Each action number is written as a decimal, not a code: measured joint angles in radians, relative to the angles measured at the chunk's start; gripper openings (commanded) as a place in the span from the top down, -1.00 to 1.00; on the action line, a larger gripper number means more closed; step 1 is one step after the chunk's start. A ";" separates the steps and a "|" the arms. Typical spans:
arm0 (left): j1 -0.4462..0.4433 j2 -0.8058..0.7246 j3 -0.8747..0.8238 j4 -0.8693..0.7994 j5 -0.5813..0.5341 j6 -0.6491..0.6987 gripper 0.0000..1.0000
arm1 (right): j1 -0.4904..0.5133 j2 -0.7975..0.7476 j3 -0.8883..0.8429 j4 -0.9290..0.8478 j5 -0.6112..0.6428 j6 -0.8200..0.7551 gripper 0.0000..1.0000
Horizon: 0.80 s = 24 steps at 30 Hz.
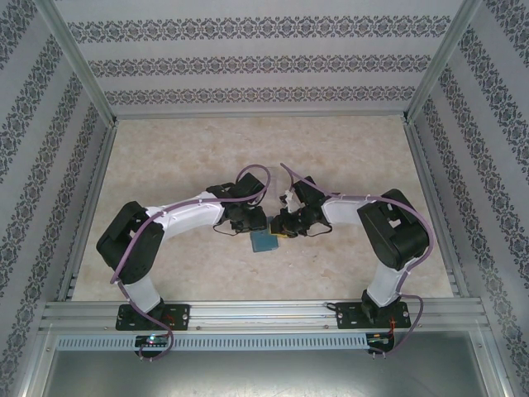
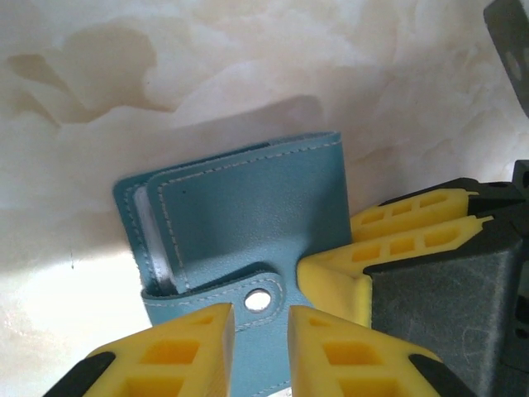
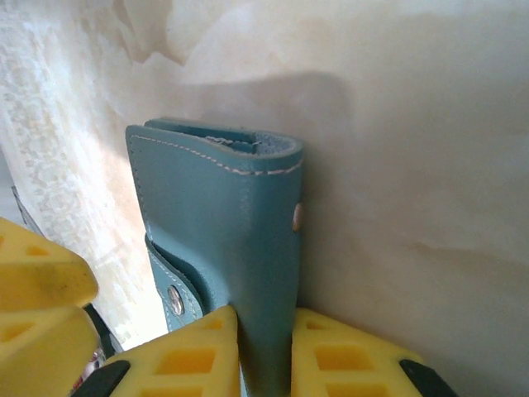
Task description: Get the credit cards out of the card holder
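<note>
The card holder (image 1: 264, 241) is sitting near the middle of the table (image 1: 165, 157), just on the near side of the two grippers, which are meeting over it from the left and the right. The left gripper (image 2: 260, 318) is hovering over the card holder near the snap strap (image 2: 207, 289), with its yellow fingers apart. The right gripper (image 3: 264, 318) is grasping the same card holder edge-on, its fingers squeezing both broad faces.

In both wrist views the folded card holder is pointing straight away from the fingers, its long axis running outward from each gripper. It is turning a broad face to the left wrist camera and a narrow edge to the right one. Pale edges of the credit cards (image 2: 153, 236) are peeking out at its open left side.
</note>
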 measured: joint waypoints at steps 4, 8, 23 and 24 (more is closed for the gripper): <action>-0.013 0.002 0.002 -0.023 -0.002 0.000 0.50 | 0.020 -0.002 -0.033 0.086 -0.001 0.061 0.69; -0.013 0.028 0.002 -0.036 -0.002 0.000 0.50 | 0.028 -0.002 -0.053 0.148 -0.004 0.113 0.68; -0.017 0.079 0.049 -0.108 -0.036 0.016 0.38 | 0.039 0.005 -0.065 0.193 0.000 0.166 0.68; -0.017 0.081 0.053 -0.113 -0.037 0.017 0.39 | 0.039 0.005 -0.065 0.194 0.000 0.168 0.69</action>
